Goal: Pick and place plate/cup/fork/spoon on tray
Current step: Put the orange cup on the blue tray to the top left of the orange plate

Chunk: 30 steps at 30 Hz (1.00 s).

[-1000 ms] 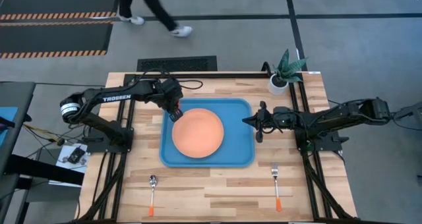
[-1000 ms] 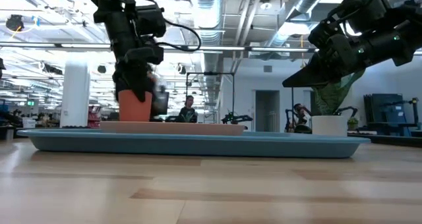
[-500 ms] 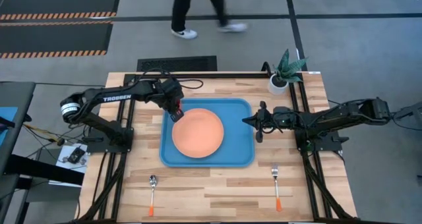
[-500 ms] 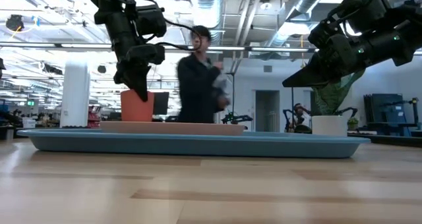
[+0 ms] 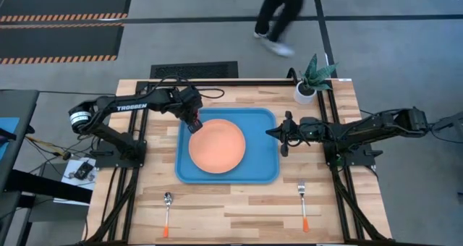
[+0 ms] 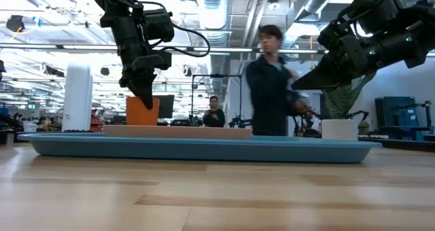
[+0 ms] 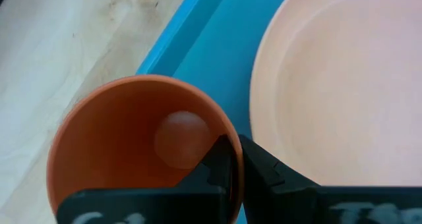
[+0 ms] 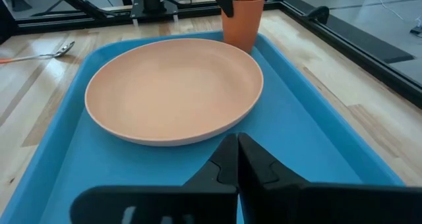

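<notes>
Left gripper (image 5: 192,123): it is over the far left corner of the tray, right at the cup. In the left wrist view its fingers (image 7: 227,161) are pressed together at the cup's rim, one looks to be inside and one outside, so it seems to pinch the cup's wall
Cup (image 6: 142,111): it stands up straight in the far left corner of the tray, just beside the plate. I cannot tell if it sits on the tray or hangs a bit above it
Spoon (image 5: 167,211): it lies on the table near the front, on the left side, well apart from the tray
Tray (image 5: 265,172): blue, in the middle of the table
Plate (image 5: 217,145): it lies flat in the tray, a bit left of the middle
Right gripper (image 5: 282,135): it hangs in the air just beside the right edge of the tray. Its fingers (image 8: 234,159) are closed and hold nothing
Fork (image 5: 303,205): it lies on the table near the front, on the right side, well apart from the tray
Plant (image 5: 312,78): it stands in a white pot at the far right of the table
Person (image 6: 270,81): walks on the floor behind the table
</notes>
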### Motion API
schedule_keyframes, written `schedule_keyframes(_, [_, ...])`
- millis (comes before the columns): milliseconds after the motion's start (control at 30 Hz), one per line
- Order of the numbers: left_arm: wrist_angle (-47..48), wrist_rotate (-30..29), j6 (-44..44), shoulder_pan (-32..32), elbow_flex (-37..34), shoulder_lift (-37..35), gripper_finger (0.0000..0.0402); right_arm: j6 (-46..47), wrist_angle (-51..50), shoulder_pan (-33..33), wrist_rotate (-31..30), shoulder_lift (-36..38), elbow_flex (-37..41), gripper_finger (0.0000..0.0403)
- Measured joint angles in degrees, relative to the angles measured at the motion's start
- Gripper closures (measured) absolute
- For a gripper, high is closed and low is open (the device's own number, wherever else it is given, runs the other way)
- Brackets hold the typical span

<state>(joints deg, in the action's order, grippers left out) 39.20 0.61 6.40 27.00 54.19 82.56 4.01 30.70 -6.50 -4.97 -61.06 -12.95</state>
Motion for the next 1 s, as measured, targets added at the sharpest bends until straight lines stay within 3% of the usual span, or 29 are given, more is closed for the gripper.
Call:
schedule_keyframes(200, [-0.4, -0.2, 0.6, 0.0, 0.1, -0.3, 0.0399, 0.0, -0.1, 0.0, 0.0, 0.0, 0.0, 0.039])
schedule_keyframes(600, [1.9, -0.7, -0.7, 0.0, 2.2, -0.3, 0.0341, -0.1, 0.0, 0.0, 0.0, 0.0, 0.0, 0.039])
schedule_keyframes(1000, [5.2, -1.2, -2.9, 0.0, 4.2, -2.9, 0.0338, 0.0, -0.3, 0.0, 0.0, 0.0, 0.0, 0.0387])
